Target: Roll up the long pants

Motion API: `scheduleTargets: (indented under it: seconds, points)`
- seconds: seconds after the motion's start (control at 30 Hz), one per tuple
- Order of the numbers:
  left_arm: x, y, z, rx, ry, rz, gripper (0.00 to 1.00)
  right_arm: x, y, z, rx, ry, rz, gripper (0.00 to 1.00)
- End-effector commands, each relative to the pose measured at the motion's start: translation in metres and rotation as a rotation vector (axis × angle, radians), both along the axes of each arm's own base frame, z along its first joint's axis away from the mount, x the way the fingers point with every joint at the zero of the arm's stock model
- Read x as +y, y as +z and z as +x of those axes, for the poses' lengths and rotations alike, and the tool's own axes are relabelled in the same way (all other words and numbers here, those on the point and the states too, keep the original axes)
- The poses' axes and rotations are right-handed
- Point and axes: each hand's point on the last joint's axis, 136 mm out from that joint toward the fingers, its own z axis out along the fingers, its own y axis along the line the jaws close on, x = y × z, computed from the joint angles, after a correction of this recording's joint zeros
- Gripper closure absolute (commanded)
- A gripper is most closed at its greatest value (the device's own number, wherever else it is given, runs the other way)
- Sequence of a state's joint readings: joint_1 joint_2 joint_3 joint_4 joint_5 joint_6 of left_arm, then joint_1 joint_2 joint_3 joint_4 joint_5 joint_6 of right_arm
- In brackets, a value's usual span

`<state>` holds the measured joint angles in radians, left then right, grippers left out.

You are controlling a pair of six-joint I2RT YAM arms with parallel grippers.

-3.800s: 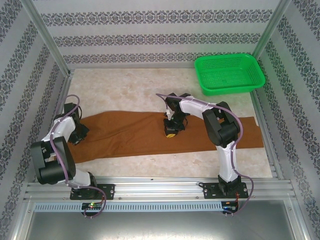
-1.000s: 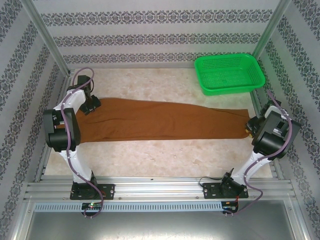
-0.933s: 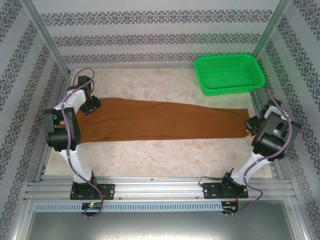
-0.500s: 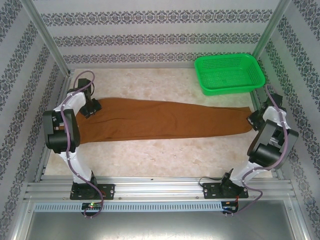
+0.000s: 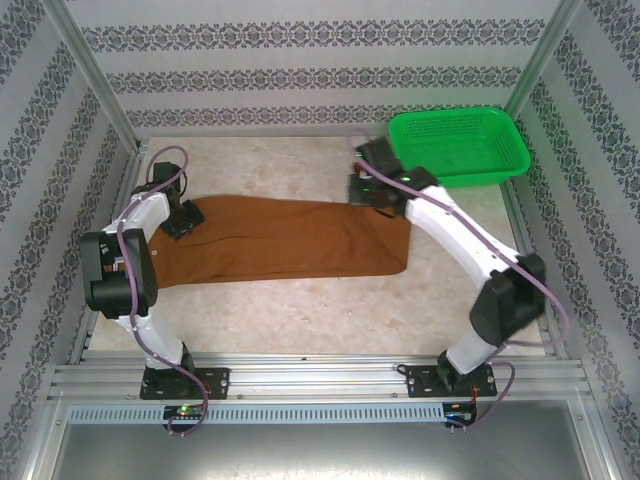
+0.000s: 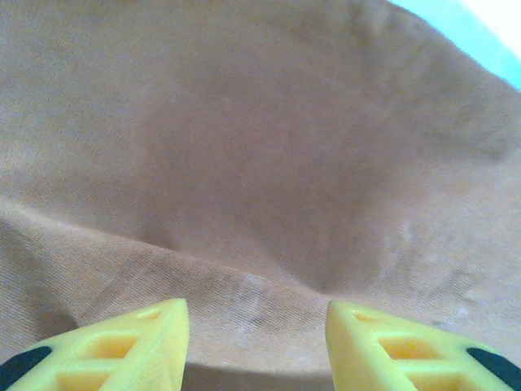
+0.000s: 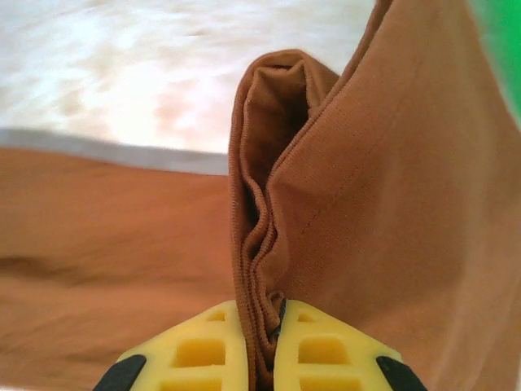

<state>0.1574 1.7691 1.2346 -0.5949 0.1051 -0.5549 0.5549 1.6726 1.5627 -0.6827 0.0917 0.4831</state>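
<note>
The long pants (image 5: 290,240) lie as a rust-brown strip across the table, their right part folded back at a crease near the middle-right. My right gripper (image 5: 362,188) hangs over the strip's far edge, shut on the bunched leg hems (image 7: 264,244), which stand up between its yellow fingers (image 7: 203,350). The lifted cloth (image 7: 383,179) drapes to the right above the flat layer (image 7: 98,220). At the strip's left end, my left gripper (image 5: 183,218) is down on the cloth. Its jaws (image 6: 256,326) stand apart over a low ridge of the pants (image 6: 260,163).
A green mesh basket (image 5: 450,114) sits at the back right, just behind my right arm. Metal frame posts and patterned walls ring the pale table (image 5: 300,310). Bare tabletop lies in front of the pants and to their right.
My right gripper has carried the leg ends from the table's right edge leftward and toward the back, folding the legs over the pants. The left gripper has moved toward the back.
</note>
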Motion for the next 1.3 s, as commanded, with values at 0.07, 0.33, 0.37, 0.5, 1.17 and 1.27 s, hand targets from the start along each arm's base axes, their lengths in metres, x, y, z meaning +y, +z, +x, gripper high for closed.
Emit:
scheduleTargets:
  seconds: [0.07, 0.33, 0.37, 0.5, 1.17, 1.27]
  points:
    - [-0.007, 0.024, 0.003, -0.095, -0.012, -0.012, 0.51, 0.125, -0.041, -0.026, 0.146, 0.257, -0.010, 1.00]
    - [-0.026, 0.025, 0.013, -0.143, -0.090, -0.099, 0.50, 0.208, -0.063, -0.035, 0.240, 0.384, 0.066, 0.02]
    - [-0.031, 0.026, 0.016, -0.159, -0.113, -0.118, 0.50, 0.201, -0.056, -0.031, 0.224, 0.366, 0.077, 0.02]
    - [-0.050, 0.025, 0.028, -0.175, -0.199, -0.167, 0.45, 0.147, -0.048, -0.019, 0.204, 0.244, 0.120, 0.02]
    - [-0.176, 0.008, 0.041, -0.124, -0.598, -0.186, 0.39, 0.046, -0.120, -0.019, 0.351, 0.081, 0.142, 0.03]
    - [-0.181, -0.004, 0.043, -0.093, -0.598, -0.200, 0.43, 0.045, -0.124, -0.019, 0.359, 0.080, 0.143, 0.04]
